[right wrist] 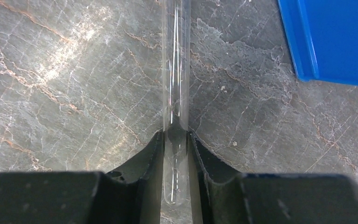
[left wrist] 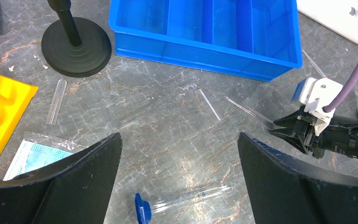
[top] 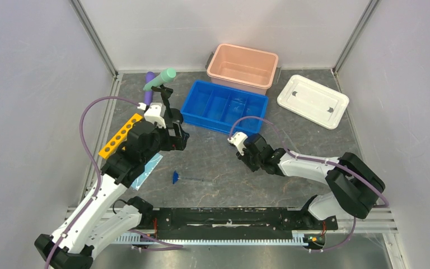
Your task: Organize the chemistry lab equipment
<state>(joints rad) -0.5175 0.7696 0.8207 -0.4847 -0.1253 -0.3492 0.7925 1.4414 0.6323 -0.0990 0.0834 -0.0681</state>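
Observation:
My right gripper [right wrist: 175,136] is shut on the rounded end of a clear glass test tube [right wrist: 175,70] that lies on the table near the blue tray; both fingers press its sides. My left gripper [left wrist: 178,135] hangs open above a clear graduated tube with a blue foot [left wrist: 142,210]. To its left lie a bagged light-blue mask [left wrist: 37,156], another clear test tube [left wrist: 56,100] and the yellow holed rack [top: 121,135]. The black clamp stand [left wrist: 77,46] holds a mint-green tube [top: 160,79], with a purple tube [top: 149,87] beside it. A thin rod [left wrist: 209,104] lies mid-table.
The blue divided tray [top: 195,92] sits at the back centre, the pink bin [top: 242,84] behind it, and the white lid [top: 312,101] at the back right. Grey walls close in both sides. The right gripper [top: 241,147] sits just in front of the tray.

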